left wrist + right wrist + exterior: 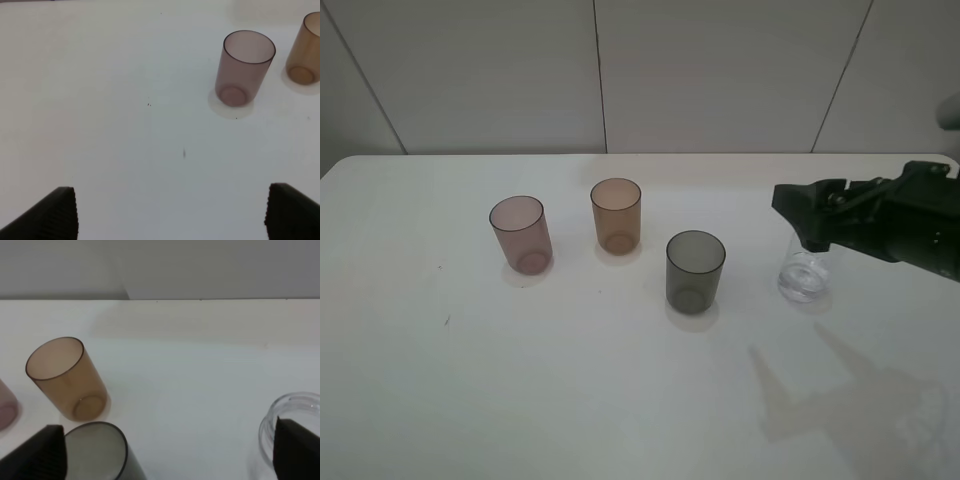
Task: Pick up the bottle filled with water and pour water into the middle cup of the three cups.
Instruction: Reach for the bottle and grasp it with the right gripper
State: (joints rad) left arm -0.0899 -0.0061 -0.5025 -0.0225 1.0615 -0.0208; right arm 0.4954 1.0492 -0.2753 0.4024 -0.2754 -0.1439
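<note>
The clear bottle [805, 275] stands at the right of the table, its top hidden behind my right gripper [802, 215]. In the right wrist view that gripper [170, 460] is open and empty, and the bottle's rim [292, 407] shows just behind one fingertip [295, 445], not between the two. The amber middle cup [616, 215] [65, 377] [305, 50] stands upright between the pinkish cup [520, 235] [245, 67] and the dark grey cup [695, 270] [97, 452]. My left gripper [172, 220] is open over bare table, short of the pinkish cup.
The white table [620, 400] runs back to a pale panelled wall [600, 70]. The right arm's shadow [840, 400] falls on the table's front right. The left arm does not show in the exterior high view.
</note>
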